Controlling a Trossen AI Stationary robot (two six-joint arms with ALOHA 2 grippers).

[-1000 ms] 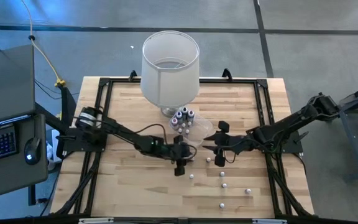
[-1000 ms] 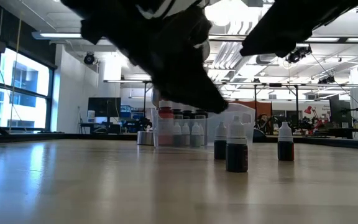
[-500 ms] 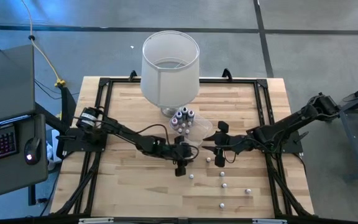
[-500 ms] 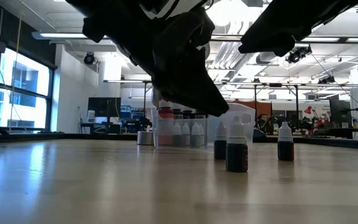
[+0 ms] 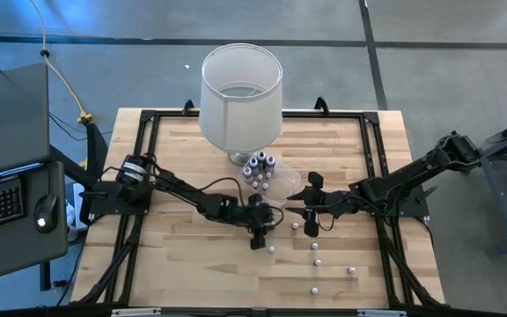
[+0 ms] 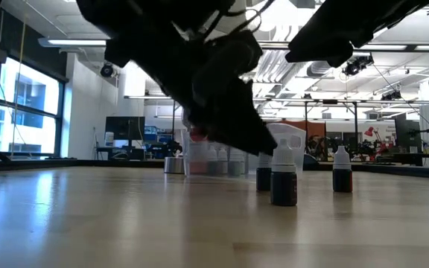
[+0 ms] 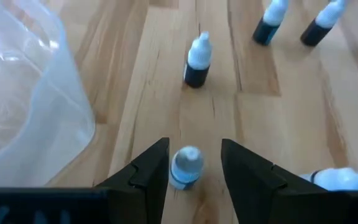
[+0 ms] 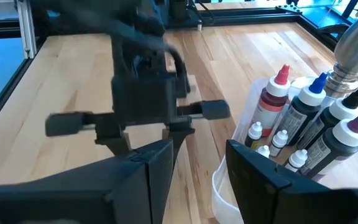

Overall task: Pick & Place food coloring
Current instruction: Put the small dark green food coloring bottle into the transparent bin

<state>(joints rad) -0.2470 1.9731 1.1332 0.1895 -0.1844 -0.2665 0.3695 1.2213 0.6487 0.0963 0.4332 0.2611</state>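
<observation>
Several tiny white-capped food coloring bottles [image 5: 316,254] stand loose on the wooden table, right of centre and toward the near edge. Three show in the low view [image 6: 284,179]. My left gripper [image 5: 257,236] hangs low over the table's middle, pointing down, open. In its wrist view the fingers stand on either side of one upright bottle [image 7: 185,168]; I cannot tell whether they touch it. My right gripper [image 5: 310,213] hovers just right of it, open, beside the clear tub [image 5: 277,183], which holds larger bottles [image 8: 303,118].
A big white lampshade [image 5: 241,92] stands at the far middle of the table, just behind the tub. The tub's clear wall [image 7: 23,93] is close beside my left gripper. More bottles [image 7: 196,61] stand ahead of it. Bare wood lies to the left and near-left.
My left gripper has come down toward the table, as the low view shows, and its arm has stretched a little farther toward the table's middle. The right arm has kept still. The bottles have not moved.
</observation>
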